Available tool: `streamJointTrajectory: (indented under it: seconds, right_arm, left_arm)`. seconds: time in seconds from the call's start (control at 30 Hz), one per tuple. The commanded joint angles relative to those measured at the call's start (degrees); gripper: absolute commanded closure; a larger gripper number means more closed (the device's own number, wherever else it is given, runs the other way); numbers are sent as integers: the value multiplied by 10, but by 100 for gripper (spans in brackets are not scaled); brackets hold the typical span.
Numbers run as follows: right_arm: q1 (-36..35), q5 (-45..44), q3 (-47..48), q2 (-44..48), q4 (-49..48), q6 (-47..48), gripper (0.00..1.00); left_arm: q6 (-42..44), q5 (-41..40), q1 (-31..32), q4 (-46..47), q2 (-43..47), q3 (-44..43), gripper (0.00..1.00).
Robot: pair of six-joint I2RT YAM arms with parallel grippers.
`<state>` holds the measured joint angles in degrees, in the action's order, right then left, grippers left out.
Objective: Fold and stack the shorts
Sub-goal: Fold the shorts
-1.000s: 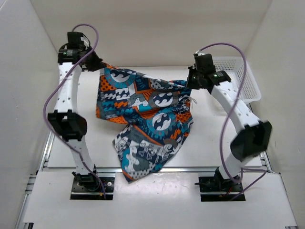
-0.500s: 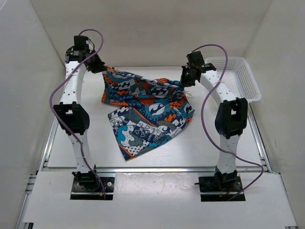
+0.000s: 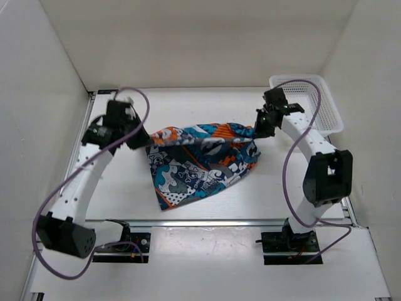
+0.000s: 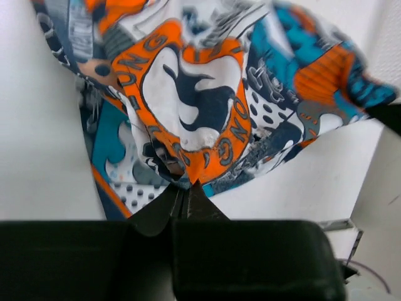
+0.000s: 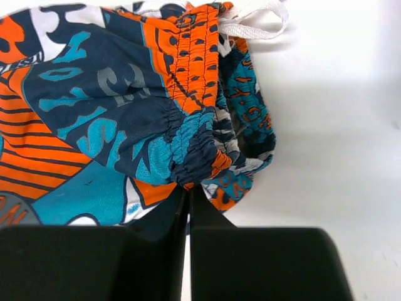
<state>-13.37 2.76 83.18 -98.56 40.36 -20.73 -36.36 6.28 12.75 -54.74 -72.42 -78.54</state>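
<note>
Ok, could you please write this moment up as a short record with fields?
shorts: stretched between both grippers, lower part lying on the table
left gripper: shut on an edge of the shorts
right gripper: shut on the gathered waistband of the shorts
basket: white mesh, far right corner, apart from the shorts

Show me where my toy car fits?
Bare table lies behind the shorts, left of the basket, and between shorts and right arm. The middle is crowded: left gripper and right gripper hold the shorts.
</note>
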Motion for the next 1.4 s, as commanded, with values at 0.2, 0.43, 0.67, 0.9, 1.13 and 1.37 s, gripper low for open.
streamJointTrajectory:
  seconds: [0.2, 0.43, 0.67, 0.9, 1.13, 1.37]
  right_arm:
    - [5, -90, -156, 91, -20, -20, 100]
    - [5, -116, -262, 187, -32, -42, 100]
    - [5, -122, -288, 279, -8, -42, 100]
    - [5, -101, -146, 286, 33, -23, 100]
    - [5, -115, -164, 359, 78, -29, 100]
    - [-4, -114, -293, 449, 114, -107, 100]
  left_arm:
    - [-160, -60, 138, 17, 88, 240, 90]
    - [-218, -65, 191, 17, 127, 314, 90]
    - [-232, -85, 215, -27, 145, 266, 90]
    - [-185, -159, 215, -134, 99, 52, 90]
    - [-190, -135, 215, -157, 137, 39, 90]
    - [-252, -37, 263, -109, 220, 231, 90]
